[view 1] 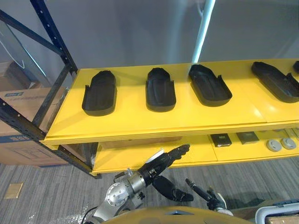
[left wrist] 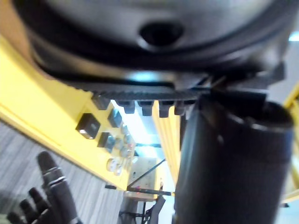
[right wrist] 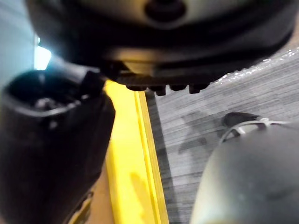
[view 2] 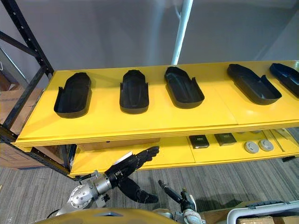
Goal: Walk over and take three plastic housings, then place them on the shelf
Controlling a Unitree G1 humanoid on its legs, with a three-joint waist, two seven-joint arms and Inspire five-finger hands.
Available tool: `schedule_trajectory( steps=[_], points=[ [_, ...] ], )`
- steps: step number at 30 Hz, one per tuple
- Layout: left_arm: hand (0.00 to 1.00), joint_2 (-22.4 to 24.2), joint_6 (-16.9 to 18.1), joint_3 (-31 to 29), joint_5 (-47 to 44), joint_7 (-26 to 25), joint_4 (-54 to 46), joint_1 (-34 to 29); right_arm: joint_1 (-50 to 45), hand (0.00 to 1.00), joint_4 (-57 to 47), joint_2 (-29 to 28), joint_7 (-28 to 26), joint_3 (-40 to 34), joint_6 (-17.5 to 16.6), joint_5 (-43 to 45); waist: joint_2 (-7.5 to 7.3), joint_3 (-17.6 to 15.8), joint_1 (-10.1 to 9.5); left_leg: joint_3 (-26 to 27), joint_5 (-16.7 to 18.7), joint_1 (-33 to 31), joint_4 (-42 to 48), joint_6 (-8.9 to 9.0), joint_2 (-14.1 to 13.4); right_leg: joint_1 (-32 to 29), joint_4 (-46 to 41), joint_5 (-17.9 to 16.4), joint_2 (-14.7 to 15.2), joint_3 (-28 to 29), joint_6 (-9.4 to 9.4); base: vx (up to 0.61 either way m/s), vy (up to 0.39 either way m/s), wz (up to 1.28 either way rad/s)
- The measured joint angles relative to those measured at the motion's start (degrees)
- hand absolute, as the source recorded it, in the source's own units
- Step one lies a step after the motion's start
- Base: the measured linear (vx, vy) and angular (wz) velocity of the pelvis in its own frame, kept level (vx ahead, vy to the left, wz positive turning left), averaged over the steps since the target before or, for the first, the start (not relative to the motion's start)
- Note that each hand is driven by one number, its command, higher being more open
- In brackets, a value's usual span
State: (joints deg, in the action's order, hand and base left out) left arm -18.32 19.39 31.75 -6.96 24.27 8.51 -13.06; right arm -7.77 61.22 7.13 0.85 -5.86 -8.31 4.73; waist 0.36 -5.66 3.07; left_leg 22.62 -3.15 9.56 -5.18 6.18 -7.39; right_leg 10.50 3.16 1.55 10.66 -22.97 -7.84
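Lying along the yellow shelf (view 1: 140, 121) are black housings (view 1: 160, 89). Below, left hand (view 1: 166, 157) stretches flat, right hand (left wrist: 52, 189) hangs loose, both empty.

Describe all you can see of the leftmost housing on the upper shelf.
The leftmost housing is a matte black, seemingly plastic shell, long and shallow, with a raised rim and its hollow side up. Its ends are rounded. It lies flat near the left end of the yellow upper shelf, lengthwise front to back, apart from the next housing. Only the shelf touches it.
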Motion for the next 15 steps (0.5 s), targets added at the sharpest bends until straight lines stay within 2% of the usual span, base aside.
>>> schedule_trajectory(
  steps=[3, 8, 11, 15],
  points=[
    [1.0, -1.2, -2.9, -1.0, -1.8, 0.7, 2.0, -0.7, 0.2, 1.0, 0.9, 0.2, -0.9, -0.4, 0.6, 0.0, 0.05, 0.0, -0.05, 0.6, 0.2, 0.1, 0.0, 0.28, -0.1, -0.2, 0.0, 0.0, -0.1, 0.5, -0.05, 0.02, 0.005, -0.08],
    [1.0, -0.2, -8.0, -3.6, -4.2, -0.1, 12.5, -1.1, 0.2, 1.0, 1.0, 0.3, -1.7, -0.4, 1.8, -0.1, -0.2, -0.1, -0.03, 0.9, 0.4, 1.0, 0.0, 0.58, -0.1, 0.8, 0.5, 0.1, -0.2, 0.5, -0.09, 0.01, 0.005, -0.02],
    [1.0, 2.7, -10.8, -9.3, -5.2, -5.7, 22.7, -2.4, 0.2, 1.0, 0.9, 0.3, -1.8, -0.4, 2.1, 0.0, -0.24, -0.1, -0.02, 0.9, 0.4, 1.1, 0.0, 0.58, -0.2, 1.0, 0.8, 0.1, -0.3, 0.4, -0.16, 0.0, 0.0, 0.0],
    [1.0, 7.2, -10.4, -20.7, -8.3, -16.1, 35.0, -2.9, -0.1, 1.0, 1.0, -0.2, -1.0, -1.3, 3.3, 0.1, -0.45, -0.4, -0.93, 0.3, 0.4, 1.6, 0.0, 0.6, -0.2, 2.1, 0.9, 0.1, -0.3, -0.3, -0.16, 0.0, 0.0, 0.06]
  ],
)
